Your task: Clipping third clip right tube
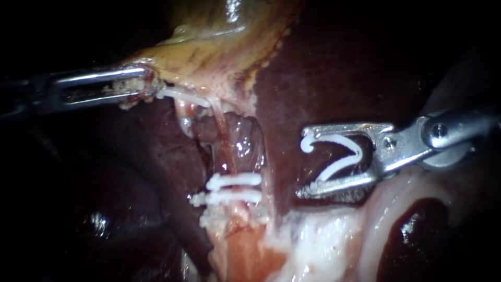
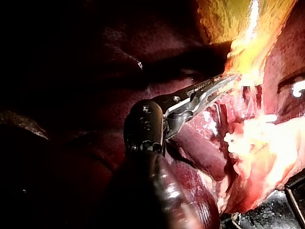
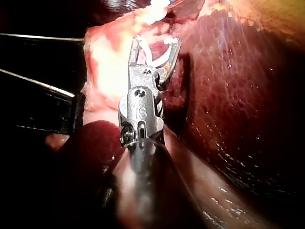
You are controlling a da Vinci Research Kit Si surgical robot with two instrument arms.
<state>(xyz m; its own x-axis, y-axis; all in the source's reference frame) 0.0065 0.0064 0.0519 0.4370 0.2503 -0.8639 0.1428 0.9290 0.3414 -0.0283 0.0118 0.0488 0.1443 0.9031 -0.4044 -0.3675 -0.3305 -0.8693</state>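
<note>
- My left instrument (image 1: 136,86) is reaching in level from the left side, its shaft lying almost flat across the dark field, and its tip is meeting the lower edge of the gallbladder (image 1: 209,52).
- My right instrument (image 1: 302,162) is coming in from the right, bending at the wrist and pointing its tip leftward over the liver (image 1: 339,68).
- I am counting two instruments and four white clips. Two clips on the tube (image 1: 233,189) are lying one just under the other across a pinkish tube (image 1: 225,146), one more is lying just under the gallbladder, and one loaded clip (image 1: 344,141) is sitting in my right instrument.
- The left jaws are lying together and pinching the yellowish gallbladder edge from both sides.
- The right jaws are standing wide apart, each one cradling a leg of the loaded clip, which is gaping in a V toward the tube.
- The loaded clip is hovering over the liver beside the tube, clear of it, about level with the stretch just above the two seated clips.
- I cannot tell which tube is the right one.
</note>
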